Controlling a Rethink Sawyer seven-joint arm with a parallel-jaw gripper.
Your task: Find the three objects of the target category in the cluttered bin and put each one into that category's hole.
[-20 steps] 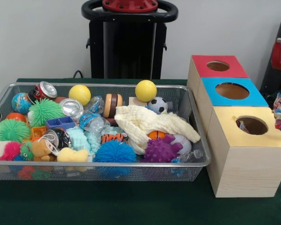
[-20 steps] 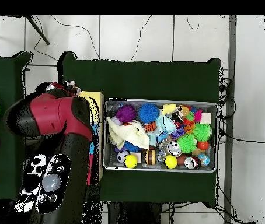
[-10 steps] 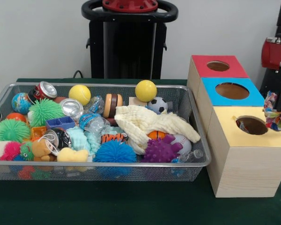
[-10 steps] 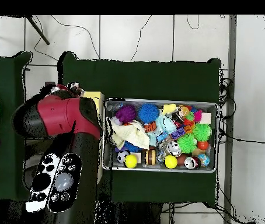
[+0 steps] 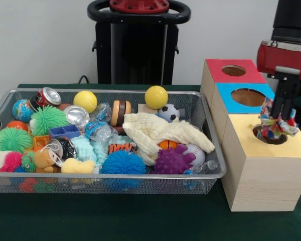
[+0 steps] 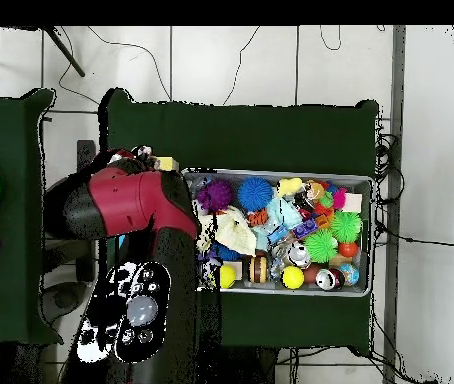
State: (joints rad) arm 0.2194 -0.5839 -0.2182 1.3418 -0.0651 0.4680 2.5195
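Green cloth covers the table; over the yellow-topped box (image 5: 265,165), the gripper (image 5: 281,114) pinches a colourful rag toy (image 5: 276,125) right at that box's hole (image 5: 270,134), beside the wire bin (image 5: 140,181).

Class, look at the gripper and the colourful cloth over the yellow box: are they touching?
Touching. In the front view the gripper has its fingers running down into the colourful cloth, which hangs bunched from them over the yellow box's hole.
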